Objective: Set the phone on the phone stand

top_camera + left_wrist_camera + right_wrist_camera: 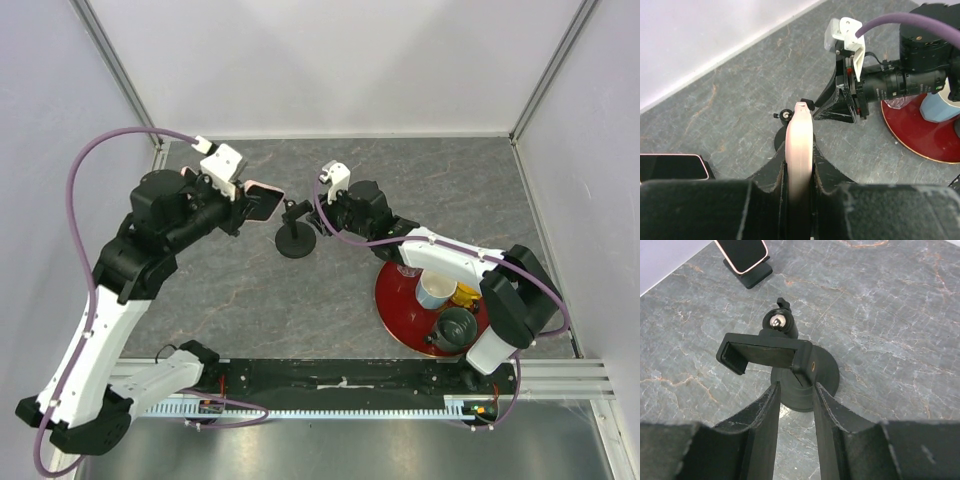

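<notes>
The left gripper [799,161] clamps the phone [800,130] edge-on, and the phone stand [827,372] sits at the 2 narrowly parted fingertips of the right gripper [796,387], contact indeterminate.

Pink-rimmed phone [262,200], black phone stand [825,376], grey marbled table [300,310]

From my left wrist the slim pink-edged phone [800,145] shows only its rim; its lower part is lost between my left fingers [760,205], blurred so near the lens; behind it most of the small black round-based phone stand [779,140] is covered; the glossy red round plate [915,135] runs off the right edge; from my right wrist another phone is cut by the top edge; my right fingers [762,425] cover the near side of the stand's disc; whether they touch its stem I cannot tell
</notes>
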